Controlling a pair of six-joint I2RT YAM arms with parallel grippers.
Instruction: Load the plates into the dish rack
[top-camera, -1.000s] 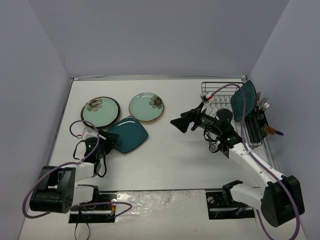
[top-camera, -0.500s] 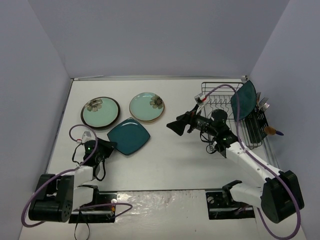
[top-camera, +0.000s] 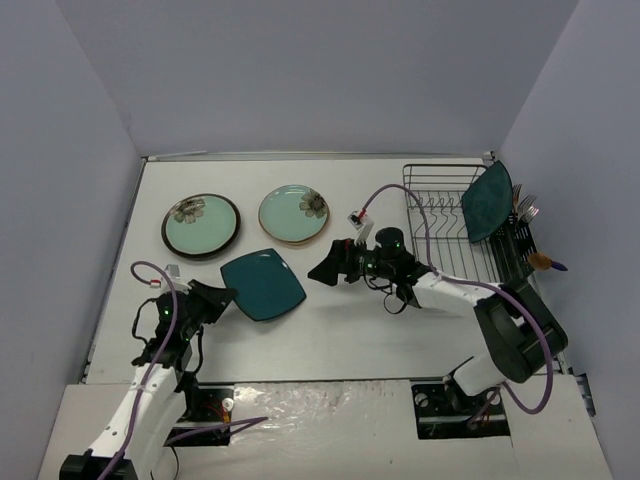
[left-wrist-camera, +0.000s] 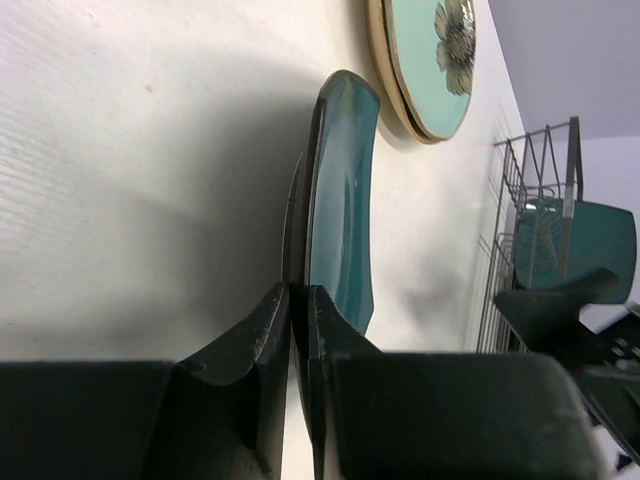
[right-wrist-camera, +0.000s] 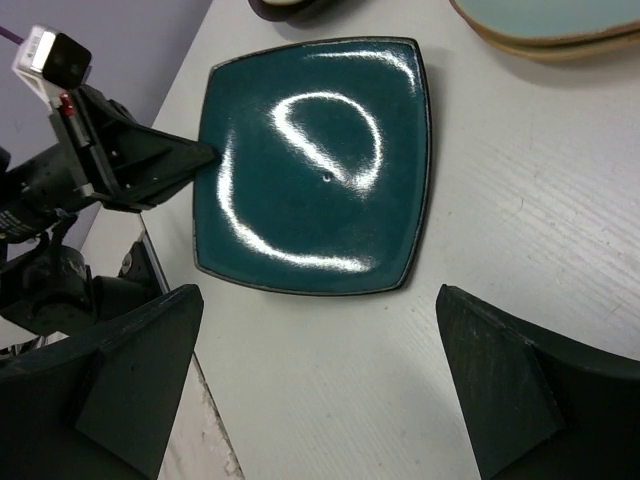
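Gripping the dark teal squarish plate (top-camera: 263, 285) rimwise with left pincer (left-wrist-camera: 298, 300). Holding right pincer (top-camera: 328, 266) agape, likely for handover.

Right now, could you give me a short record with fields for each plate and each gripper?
left gripper: shut on the rim of the near teal plate
right gripper: open, facing that plate, not touching
second teal plate: standing in the dish rack
dark-rimmed mint plate: flat on the table
tan-rimmed mint plate: flat, to its right
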